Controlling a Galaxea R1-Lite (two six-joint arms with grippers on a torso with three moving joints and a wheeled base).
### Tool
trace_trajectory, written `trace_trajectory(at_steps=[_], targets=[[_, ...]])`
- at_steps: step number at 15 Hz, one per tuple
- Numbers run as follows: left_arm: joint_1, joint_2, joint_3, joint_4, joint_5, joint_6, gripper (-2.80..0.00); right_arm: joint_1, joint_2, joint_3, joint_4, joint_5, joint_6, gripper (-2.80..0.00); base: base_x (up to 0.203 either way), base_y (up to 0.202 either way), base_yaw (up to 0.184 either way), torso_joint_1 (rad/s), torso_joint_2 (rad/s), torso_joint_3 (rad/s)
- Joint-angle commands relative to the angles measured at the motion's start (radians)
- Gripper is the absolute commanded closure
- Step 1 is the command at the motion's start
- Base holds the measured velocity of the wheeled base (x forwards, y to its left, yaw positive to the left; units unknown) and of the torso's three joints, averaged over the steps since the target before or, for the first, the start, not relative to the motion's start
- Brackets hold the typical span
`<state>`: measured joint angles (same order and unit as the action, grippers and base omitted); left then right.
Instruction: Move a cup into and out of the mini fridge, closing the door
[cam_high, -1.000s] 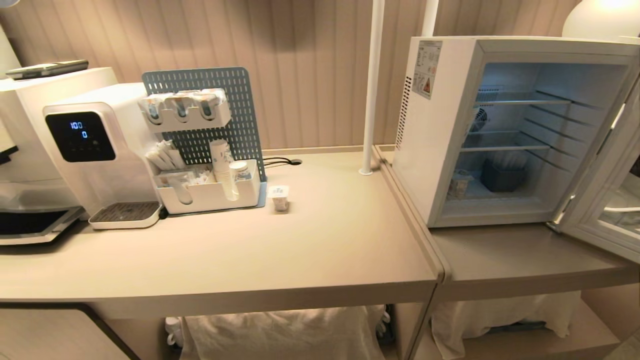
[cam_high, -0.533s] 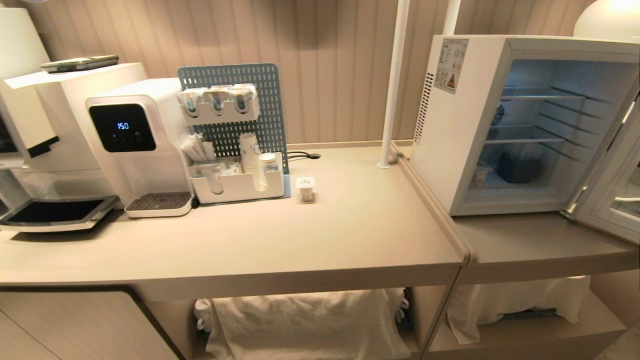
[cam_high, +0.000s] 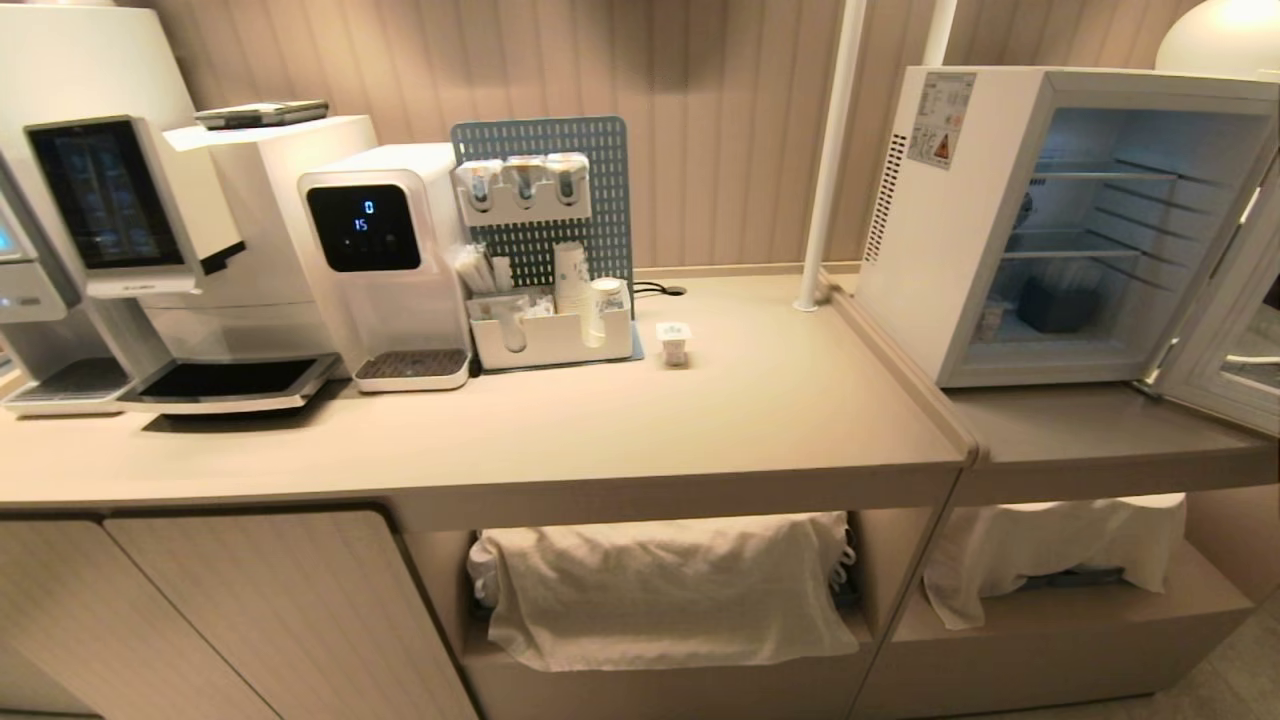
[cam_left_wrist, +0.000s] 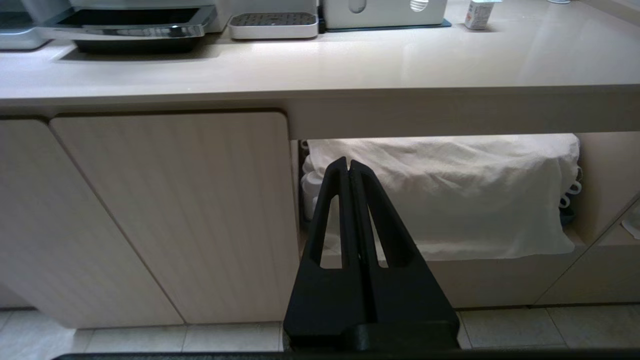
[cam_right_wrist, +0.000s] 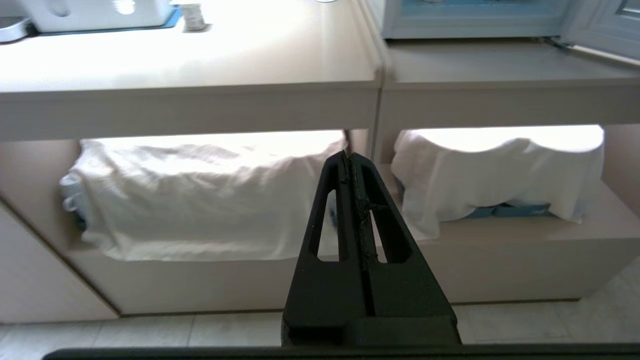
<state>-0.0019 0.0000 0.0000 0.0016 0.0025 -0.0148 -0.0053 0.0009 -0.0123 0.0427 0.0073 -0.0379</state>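
A small white cup (cam_high: 674, 343) with a printed lid stands on the beige counter (cam_high: 700, 430), just right of the white organiser; it also shows in the wrist views as the cup (cam_left_wrist: 479, 11) and the cup (cam_right_wrist: 193, 15). The white mini fridge (cam_high: 930, 220) sits on the lower counter at the right with its door (cam_high: 1225, 330) swung wide open. Another small tub (cam_high: 993, 318) and a dark box (cam_high: 1055, 308) rest inside. Neither arm shows in the head view. My left gripper (cam_left_wrist: 348, 163) and right gripper (cam_right_wrist: 348, 155) hang shut and empty, below counter height.
A coffee machine (cam_high: 110, 230), a water dispenser (cam_high: 385, 260) and a pegboard organiser (cam_high: 550, 300) with stacked paper cups line the back left. A white pole (cam_high: 830, 160) stands beside the fridge. Cloth-covered bundles (cam_high: 660, 585) fill the shelves under the counter. A cabinet door (cam_left_wrist: 165, 210) is at the left.
The whole head view has shifted: counter and fridge sit farther off and more to the right, the coffee machine has come into view. The things themselves have not moved.
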Motion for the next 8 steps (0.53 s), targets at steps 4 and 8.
trace_trajectory(at_steps=[4, 8], targets=[[0.0, 0.002, 0.002, 0.0, 0.001, 0.001, 0.0, 0.001, 0.002, 0.0, 0.0, 0.0, 0.0, 0.0, -0.096, 0.142, 0.01, 0.001, 0.0, 0.002], [0.0, 0.002, 0.002, 0.0, 0.001, 0.0, 0.0, 0.001, 0.002, 0.0, 0.0, 0.0, -0.001, 0.0, -0.001, 0.173, -0.002, 0.003, 0.01, 0.004]])
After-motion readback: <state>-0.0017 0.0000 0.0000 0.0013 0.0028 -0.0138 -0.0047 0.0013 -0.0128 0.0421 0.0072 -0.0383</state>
